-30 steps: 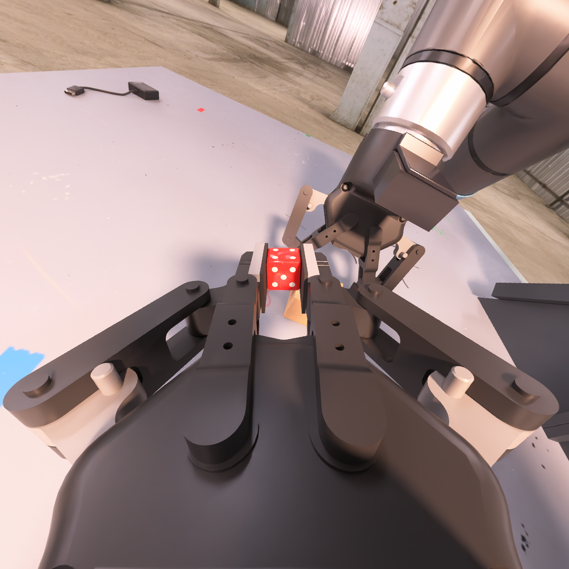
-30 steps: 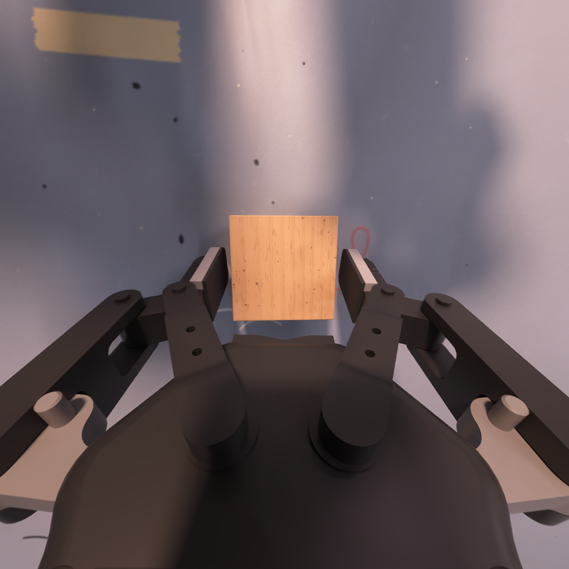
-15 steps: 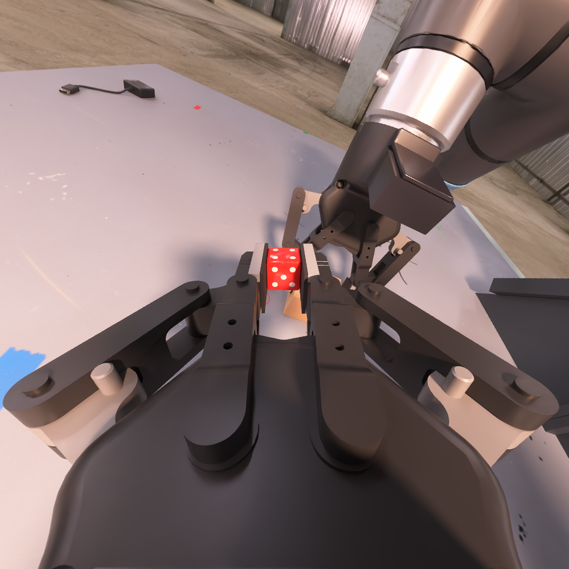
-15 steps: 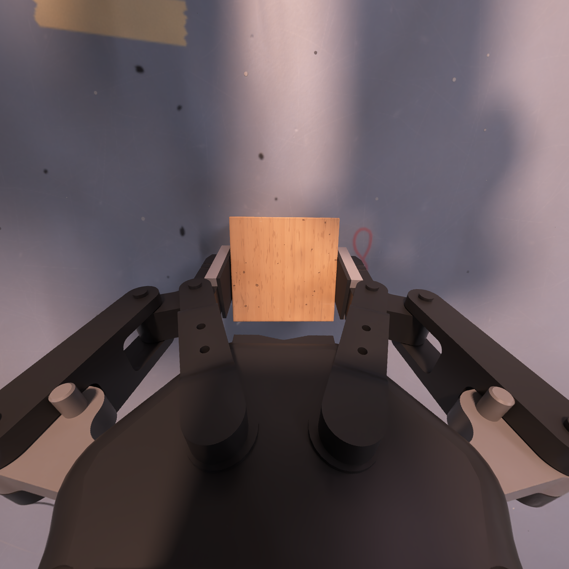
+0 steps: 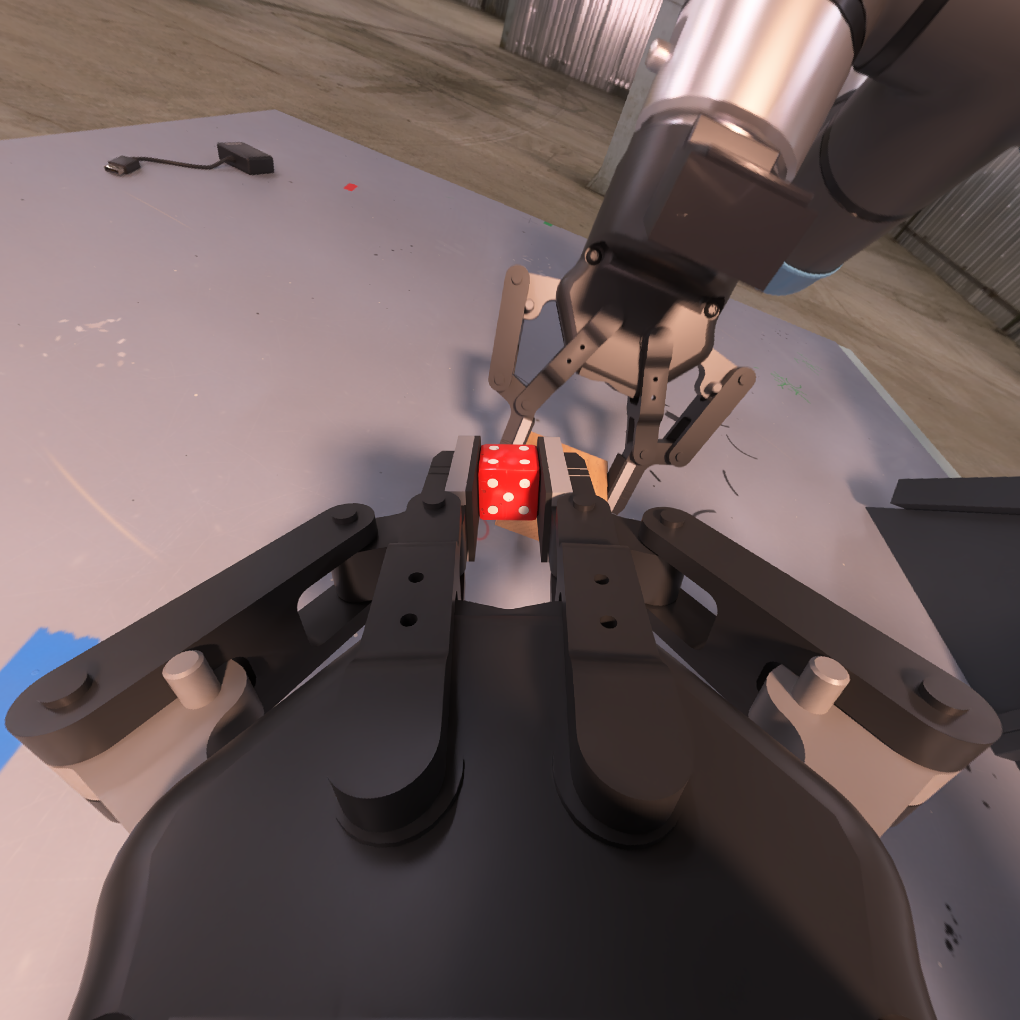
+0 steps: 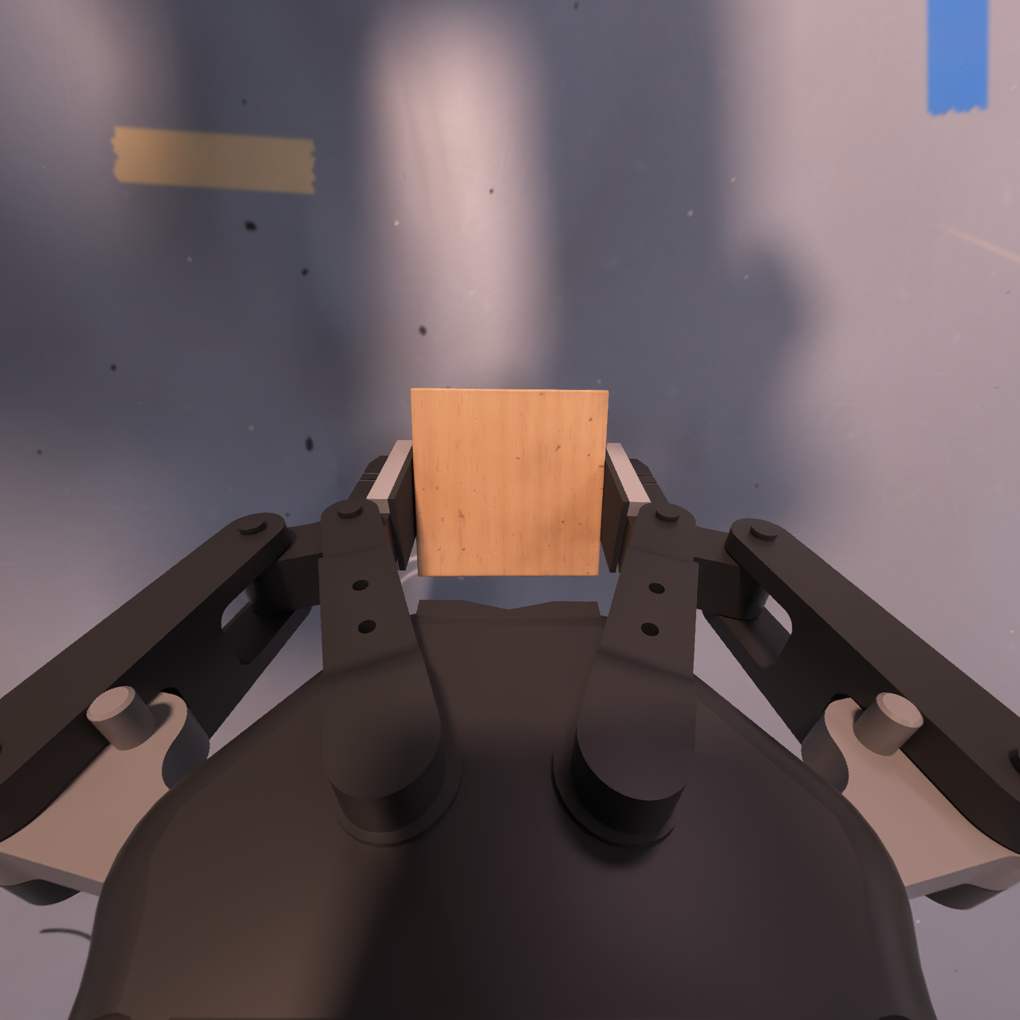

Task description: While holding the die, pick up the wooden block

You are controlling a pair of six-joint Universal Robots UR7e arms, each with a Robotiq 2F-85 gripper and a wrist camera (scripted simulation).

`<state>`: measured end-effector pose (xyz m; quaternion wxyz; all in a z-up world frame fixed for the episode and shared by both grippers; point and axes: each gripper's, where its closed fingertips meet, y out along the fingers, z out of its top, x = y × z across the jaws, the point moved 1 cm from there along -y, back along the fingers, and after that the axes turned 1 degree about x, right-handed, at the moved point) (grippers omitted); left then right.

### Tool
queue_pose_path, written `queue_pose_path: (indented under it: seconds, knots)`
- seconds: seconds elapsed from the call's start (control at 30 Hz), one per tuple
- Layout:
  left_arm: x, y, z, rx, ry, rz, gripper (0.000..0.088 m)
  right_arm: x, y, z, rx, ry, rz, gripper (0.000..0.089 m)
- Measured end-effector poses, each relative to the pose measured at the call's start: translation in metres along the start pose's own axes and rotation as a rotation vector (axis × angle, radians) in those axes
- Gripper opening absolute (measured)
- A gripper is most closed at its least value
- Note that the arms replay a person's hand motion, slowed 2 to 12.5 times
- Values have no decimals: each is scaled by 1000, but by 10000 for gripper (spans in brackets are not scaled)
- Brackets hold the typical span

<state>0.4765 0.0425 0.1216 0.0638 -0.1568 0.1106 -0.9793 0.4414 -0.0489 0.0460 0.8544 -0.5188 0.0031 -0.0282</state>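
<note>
Left wrist view: left gripper [image 5: 508, 485] fingers clamp die [image 5: 508, 481] | right gripper [image 6: 509, 497] fingers clamp wooden block [image 6: 508, 483] above tabletop [image 6: 773, 331] | both held; apparently only lifting clear left.

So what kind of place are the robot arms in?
Probably a warehouse or workshop: corrugated metal walls, a bare concrete floor, and a scuffed grey work table marked with blue tape.

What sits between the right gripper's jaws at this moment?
The wooden block fills the gap of the right gripper; both pads press against its sides, with nothing else between. The right wrist view shows this plainly.
</note>
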Motion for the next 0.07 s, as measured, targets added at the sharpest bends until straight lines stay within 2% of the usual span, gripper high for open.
queue_pose_path:
  seconds: [0.07]
  knots:
    - [0, 0, 0, -5, 9, 1, 179, 3, -5, 5, 25, -1, -3, 536]
